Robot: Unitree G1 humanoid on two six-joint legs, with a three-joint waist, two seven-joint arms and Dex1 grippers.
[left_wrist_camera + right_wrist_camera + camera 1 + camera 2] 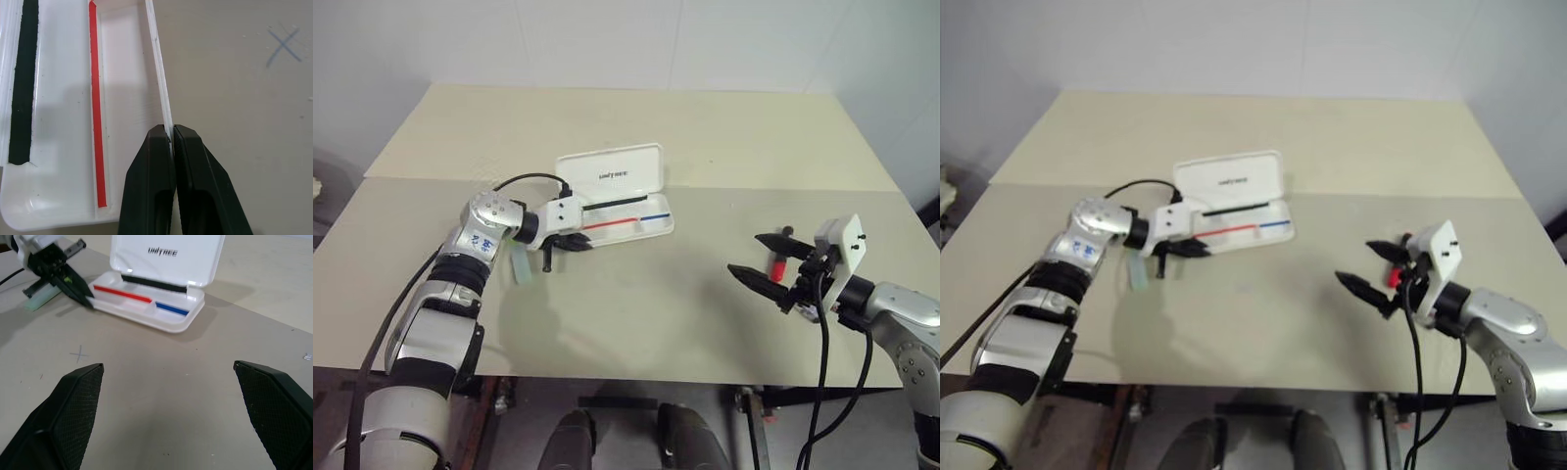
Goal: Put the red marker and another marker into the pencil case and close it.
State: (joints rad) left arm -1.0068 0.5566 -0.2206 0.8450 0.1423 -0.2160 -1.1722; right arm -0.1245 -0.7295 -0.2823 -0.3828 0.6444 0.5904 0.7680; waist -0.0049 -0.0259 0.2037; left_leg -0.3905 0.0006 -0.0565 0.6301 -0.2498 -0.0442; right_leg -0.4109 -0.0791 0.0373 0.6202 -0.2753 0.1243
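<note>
Pencil case (625, 201) lies open — left jaws clamped on its front wall, right jaws apart.

— From my seat, the red marker (779, 264) sits mostly hidden behind the right gripper (765, 260).

— Same here. The green marker (520, 262), left of centre, is half covered by the left arm; I can't read its cap.

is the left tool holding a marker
No, the left tool is shut on the front wall of the open case, with no marker between its fingers.
</note>
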